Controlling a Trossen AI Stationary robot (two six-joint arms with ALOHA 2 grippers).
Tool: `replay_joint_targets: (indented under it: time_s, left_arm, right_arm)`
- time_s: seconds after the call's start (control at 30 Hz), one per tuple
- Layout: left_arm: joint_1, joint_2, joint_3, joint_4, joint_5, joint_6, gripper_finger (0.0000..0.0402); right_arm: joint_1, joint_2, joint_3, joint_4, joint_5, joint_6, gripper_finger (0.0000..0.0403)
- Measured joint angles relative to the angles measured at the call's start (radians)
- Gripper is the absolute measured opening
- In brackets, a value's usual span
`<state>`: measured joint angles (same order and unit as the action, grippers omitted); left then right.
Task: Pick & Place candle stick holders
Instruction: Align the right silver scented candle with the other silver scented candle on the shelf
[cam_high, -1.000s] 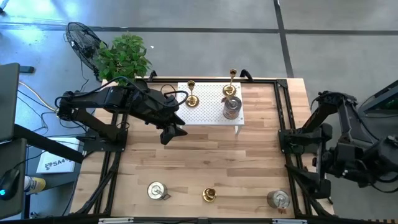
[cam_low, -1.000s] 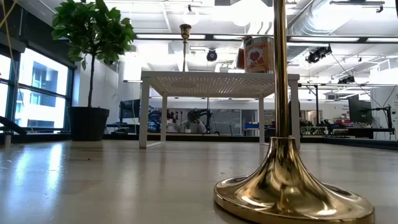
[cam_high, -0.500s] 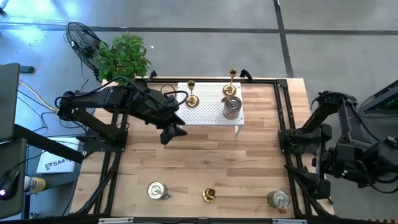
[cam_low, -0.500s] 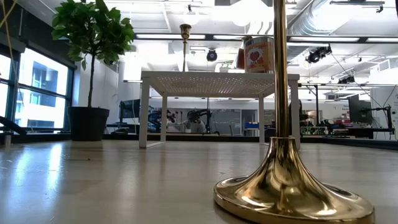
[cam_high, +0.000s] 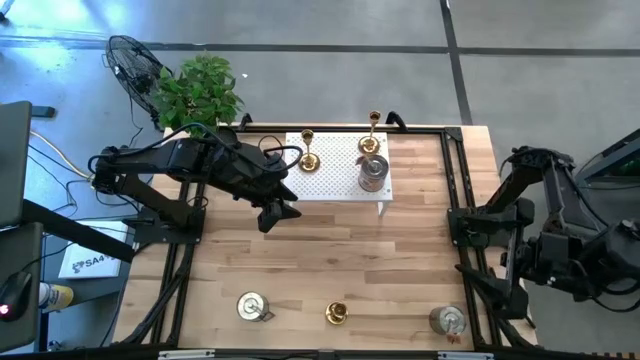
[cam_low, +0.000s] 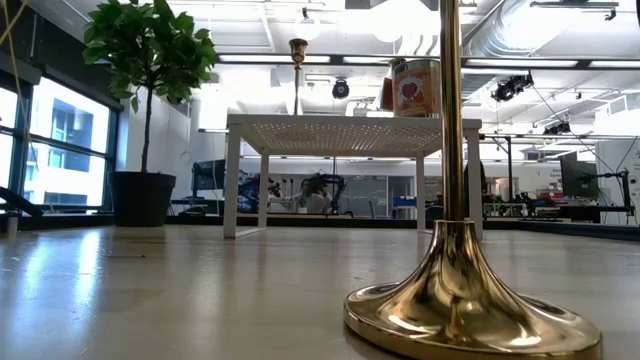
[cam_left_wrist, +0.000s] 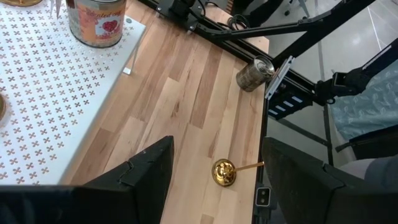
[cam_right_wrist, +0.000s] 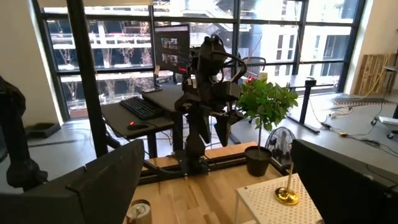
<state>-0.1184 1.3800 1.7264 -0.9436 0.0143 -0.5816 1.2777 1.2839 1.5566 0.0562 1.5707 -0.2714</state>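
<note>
A white perforated stand (cam_high: 335, 170) at the table's far side carries a gold stick (cam_high: 308, 156), a second gold stick (cam_high: 374, 126) at its far right corner, and a squat silver cylinder (cam_high: 373, 172). Near the table's front edge stand a silver cylinder (cam_high: 250, 306), a gold stick (cam_high: 336, 314) and another silver cylinder (cam_high: 449, 320). My left gripper (cam_high: 275, 213) hangs open and empty above the bare wood, just in front of the stand's near left corner. My right gripper (cam_right_wrist: 217, 155) is open and empty, its arm (cam_high: 545, 235) folded back beyond the table's right edge.
A potted plant (cam_high: 198, 92) stands on the table at the far left corner, and a fan off it. A black frame (cam_high: 455, 215) runs round the table. In the low view the near gold stick's base (cam_low: 470, 300) fills the foreground. Bare wood (cam_high: 340, 250) lies between the stand and the front row.
</note>
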Motion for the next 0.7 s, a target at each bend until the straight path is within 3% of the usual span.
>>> replay_joint_targets:
  time_s: [0.23, 0.4, 0.57, 0.7]
  left_arm:
    - [0.000, 0.000, 0.000, 0.000, 0.000, 0.000, 0.0241]
    - [0.000, 0.000, 0.000, 0.000, 0.000, 0.000, 0.0241]
    - [0.000, 0.000, 0.000, 0.000, 0.000, 0.000, 0.0241]
    - [0.000, 0.000, 0.000, 0.000, 0.000, 0.000, 0.0241]
  right_arm:
    - [0.034, 0.000, 0.000, 0.002, 0.000, -0.037, 0.0399]
    - [0.049, 0.000, 0.000, 0.103, -0.001, -0.095, 0.0399]
    - [0.002, -0.001, 0.025, 0.434, 0.001, -0.438, 0.0399]
    - [-0.035, -0.002, 0.089, 0.527, 0.002, -0.685, 0.0399]
